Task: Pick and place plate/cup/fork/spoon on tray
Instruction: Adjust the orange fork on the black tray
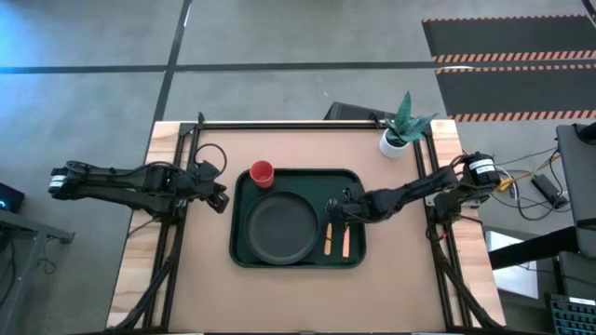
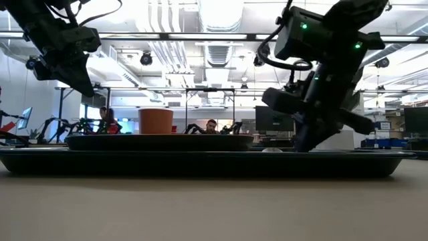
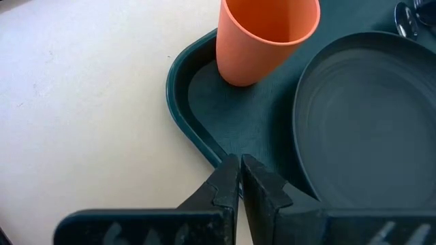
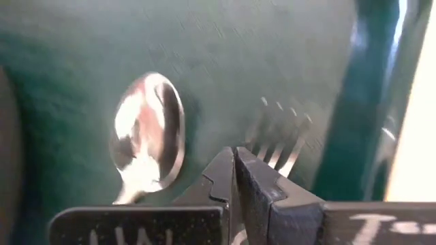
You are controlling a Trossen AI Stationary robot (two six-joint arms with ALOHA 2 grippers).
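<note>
The left end effector (image 1: 220, 198), fingers clenched on nothing, hovers at the left rim of the tray (image 1: 244, 253) on the tabletop (image 1: 205, 288). On the tray sit the cup (image 1: 262, 173), the plate (image 1: 281, 229), then the spoon (image 1: 329, 240) and the fork (image 1: 345, 240) side by side, under the clenched, empty right end effector (image 1: 337, 210).

Counter (image 1: 196, 270): light wood, carrying everything.
Tray (image 1: 244, 256): lying flat mid-counter.
Pot (image 1: 393, 143): standing at the far right corner, apart from the tray.
</note>
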